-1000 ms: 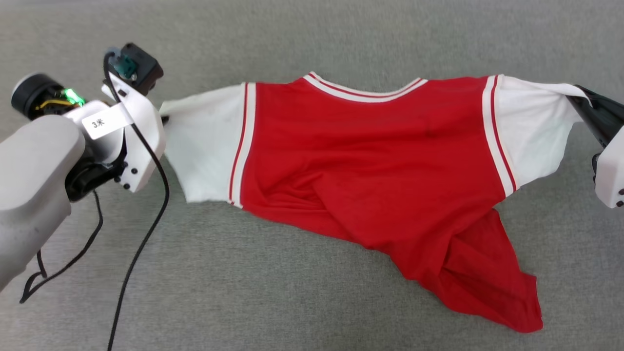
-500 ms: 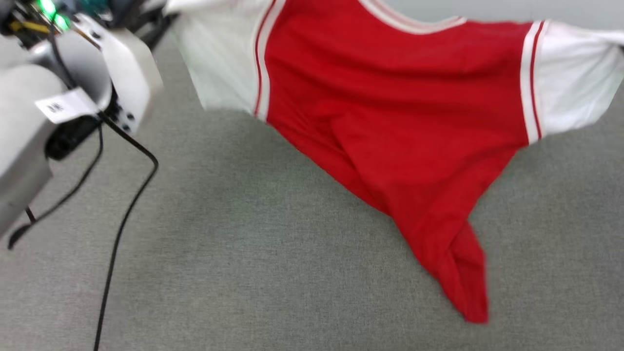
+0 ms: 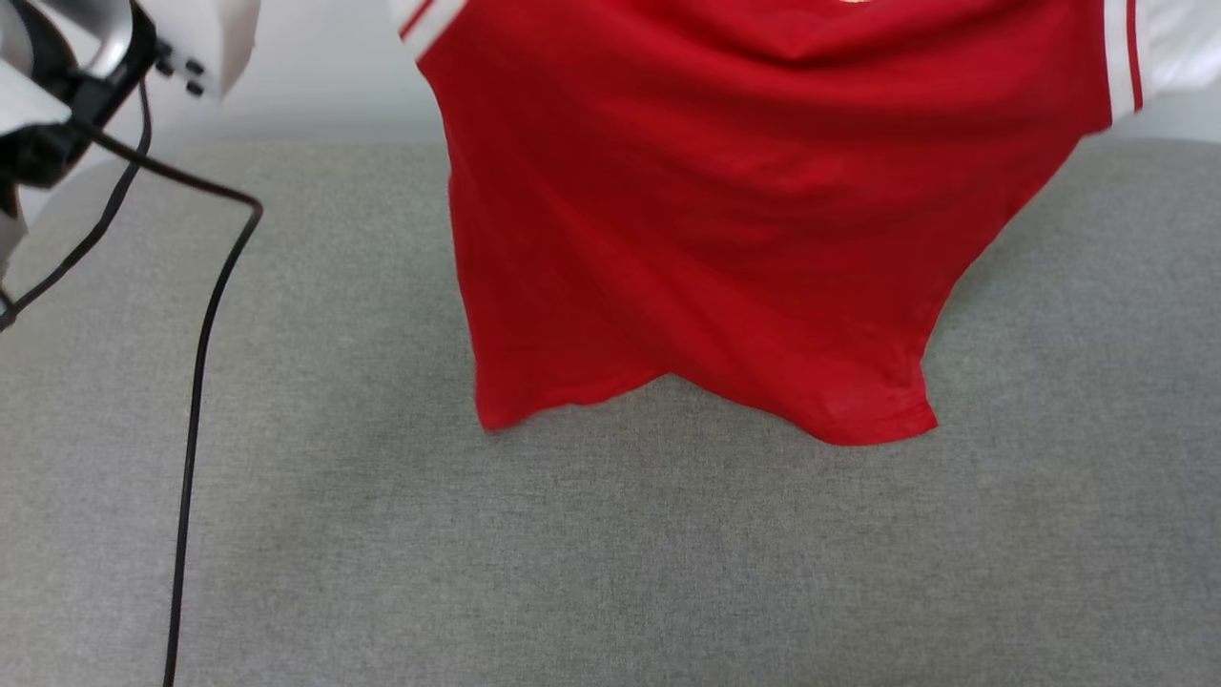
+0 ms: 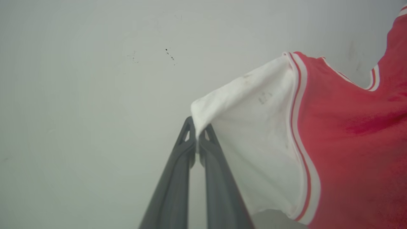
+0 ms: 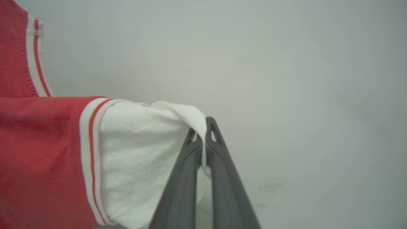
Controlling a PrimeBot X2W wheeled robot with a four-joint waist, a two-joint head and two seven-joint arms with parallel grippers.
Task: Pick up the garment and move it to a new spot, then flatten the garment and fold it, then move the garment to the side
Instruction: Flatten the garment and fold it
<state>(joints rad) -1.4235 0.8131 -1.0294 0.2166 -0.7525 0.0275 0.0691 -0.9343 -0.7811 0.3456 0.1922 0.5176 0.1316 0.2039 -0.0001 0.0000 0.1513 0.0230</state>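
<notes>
above the grey fabric surface point(image 3: 610, 572), red jersey t-shirt point(image 3: 715, 210) hanging outstretched, left end effector point(image 4: 197, 140) clamped on one white sleeve point(image 4: 251, 127), right end effector point(image 5: 203, 136) clamped on the other sleeve point(image 5: 143, 152)

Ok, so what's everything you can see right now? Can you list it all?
T-shirt: one, red with white sleeves and red-and-white stripe trim, hanging by both sleeves over the grey surface.
surface: one, grey woven fabric, below the T-shirt.
wall: one, pale grey-white, behind the T-shirt.
cable: one, black, trailing from the left arm down across the surface.
left arm: one, white casing, top left of the head view.
left gripper: one, dark grey fingers, shut on one white sleeve's tip.
right gripper: one, dark grey fingers, shut on the other sleeve's tip.
</notes>
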